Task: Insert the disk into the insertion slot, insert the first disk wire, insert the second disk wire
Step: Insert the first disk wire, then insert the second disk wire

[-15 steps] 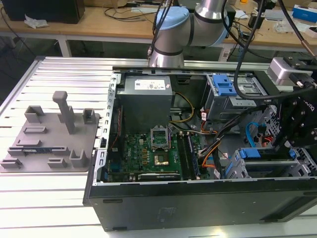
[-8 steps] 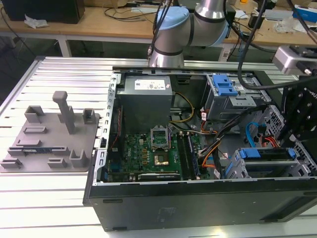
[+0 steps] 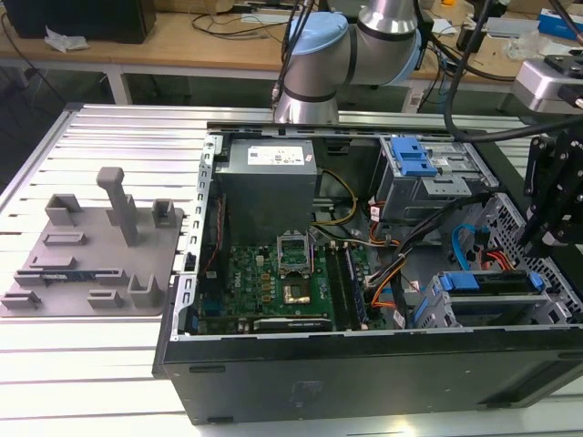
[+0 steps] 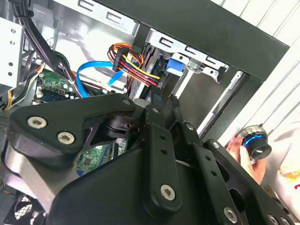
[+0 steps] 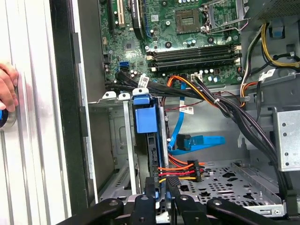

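Note:
The disk (image 3: 487,284), silver-grey in a blue carrier, lies inside the insertion slot (image 3: 474,314), the low grey cage at the exterior view's right. In the first wrist view the disk (image 5: 152,150) shows edge-on, with its blue tab at the cage mouth. My gripper (image 5: 160,187) is at the disk's rear edge. The red, yellow and black disk wire (image 5: 180,171) runs below the fingertips, which stand part open and empty, clear of its plug. In the second wrist view that wire (image 4: 133,65) ends just above my gripper (image 4: 162,101). A blue flat disk wire (image 5: 201,140) lies loose beside the disk.
A taller cage with a blue latch (image 3: 414,159) stands behind the slot. The motherboard (image 3: 282,273) and power supply (image 3: 269,173) fill the case's middle. Black cable bundles (image 5: 225,108) cross near the slot. A hand (image 5: 5,86) rests on a knob outside the case. A grey fixture plate (image 3: 91,255) lies at the exterior view's left.

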Tool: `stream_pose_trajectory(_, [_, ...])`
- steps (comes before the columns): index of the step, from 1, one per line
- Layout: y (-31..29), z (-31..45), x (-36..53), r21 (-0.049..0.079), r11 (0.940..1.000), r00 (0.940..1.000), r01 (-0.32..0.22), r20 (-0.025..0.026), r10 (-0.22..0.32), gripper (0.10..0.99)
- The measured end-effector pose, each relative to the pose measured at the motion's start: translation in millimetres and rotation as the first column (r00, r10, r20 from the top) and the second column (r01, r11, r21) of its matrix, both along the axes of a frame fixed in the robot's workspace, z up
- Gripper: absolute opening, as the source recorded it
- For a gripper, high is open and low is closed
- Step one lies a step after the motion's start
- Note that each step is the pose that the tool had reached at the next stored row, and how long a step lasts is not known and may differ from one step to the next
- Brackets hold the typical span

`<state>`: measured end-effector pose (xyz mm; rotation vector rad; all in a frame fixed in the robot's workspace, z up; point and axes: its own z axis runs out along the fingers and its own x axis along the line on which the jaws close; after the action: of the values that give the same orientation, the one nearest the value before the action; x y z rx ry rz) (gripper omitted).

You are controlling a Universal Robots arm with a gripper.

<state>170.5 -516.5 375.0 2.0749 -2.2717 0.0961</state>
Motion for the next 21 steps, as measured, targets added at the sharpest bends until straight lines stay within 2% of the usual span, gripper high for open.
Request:
stream_pose_trajectory(11, [0.0,0.0,-0.2,0.0,1.0,1.0,0.0,0.0,0.0,0.239])
stream_pose_trajectory(12, [0.8,0.0,-0.2,-0.003,1.0,1.0,0.0,0.0,0.0,0.239])
stream_pose_trajectory(13, [5.8,0.5,-0.3,-0.017,0.9998,1.0,0.0,-0.0002,0.0,0.239])
stream_pose_trajectory(15, [12.1,0.5,-0.2,-0.018,0.9998,1.0,0.0,-0.0003,0.0,0.239])
stream_pose_trajectory(16, [13.5,0.5,-0.2,-0.018,0.9998,1.0,0.0,-0.0003,0.0,0.239])
stream_pose_trajectory(17, [17.9,0.5,-0.2,-0.018,0.9998,1.0,0.0,-0.0004,0.0,0.239])
stream_pose_trajectory(19, [25.0,0.5,-0.1,-0.022,0.9998,1.0,0.0,-0.0003,0.0,0.376])
stream_pose_trajectory(20, [28.2,0.4,-0.2,-0.023,0.9997,1.0,0.0,-0.0003,0.0,0.376])
stream_pose_trajectory(21, [32.3,0.6,-1.0,-0.037,0.9993,1.0,0.0,-0.0003,0.0,0.376])
